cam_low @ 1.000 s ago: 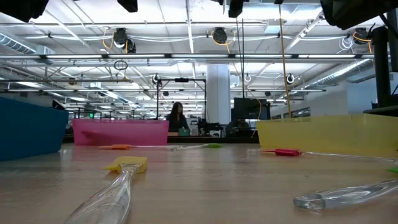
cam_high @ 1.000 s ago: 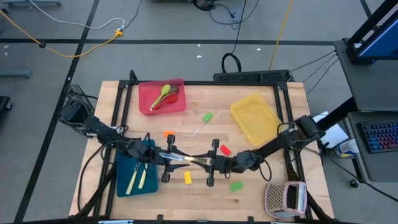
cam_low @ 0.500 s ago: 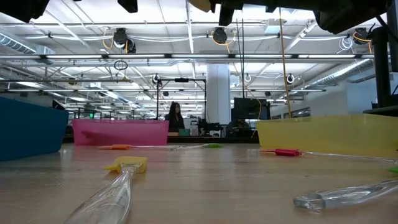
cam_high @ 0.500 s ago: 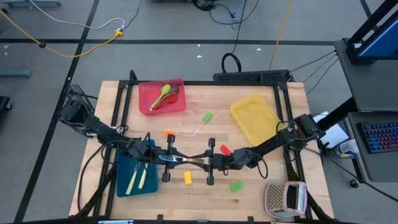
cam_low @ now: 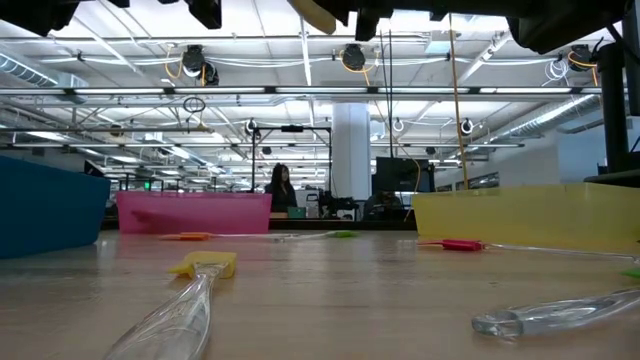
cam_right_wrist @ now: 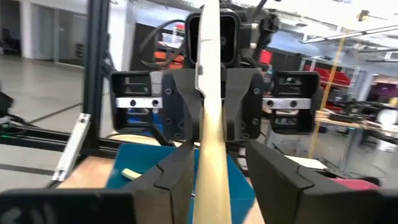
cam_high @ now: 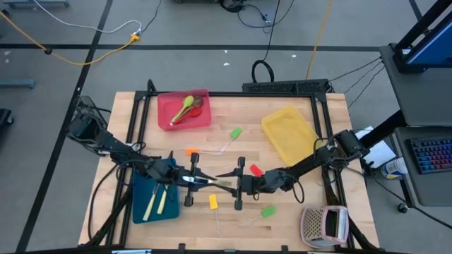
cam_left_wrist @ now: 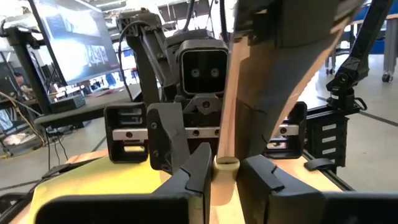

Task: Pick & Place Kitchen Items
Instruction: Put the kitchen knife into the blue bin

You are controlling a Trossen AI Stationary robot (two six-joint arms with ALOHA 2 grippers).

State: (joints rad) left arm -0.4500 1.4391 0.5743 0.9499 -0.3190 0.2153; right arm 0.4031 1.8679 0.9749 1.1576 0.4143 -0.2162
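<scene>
A cream-handled knife (cam_high: 210, 182) hangs level above the table's middle, between my two grippers, which face each other. My left gripper (cam_high: 191, 179) is shut on the knife's middle. My right gripper (cam_high: 236, 185) is open. Its fingers (cam_right_wrist: 177, 177) stand on either side of the cream handle (cam_right_wrist: 208, 143), and I cannot tell whether they touch it. Spatulas lie flat on the wood: green (cam_high: 235, 132), orange (cam_high: 191, 151), red (cam_high: 256, 170), yellow (cam_high: 213, 201) and another green one (cam_high: 268, 211). My left gripper pinches the knife's middle between its two fingers. The fingers come level from the table's left and lie along the knife. The knife sticks out level toward the right gripper, lifted clear of the table.
A red tray (cam_high: 201, 120) at the back holds spoons. A blue tray (cam_high: 141, 190) at the front left holds two cream knives. A yellow tray (cam_high: 288, 134) stands at the back right, and a perforated box (cam_high: 324, 226) at the front right corner.
Both arms have stayed where they were. The knife's cream end has come into the top edge of the low view, where it did not show a second ago.
</scene>
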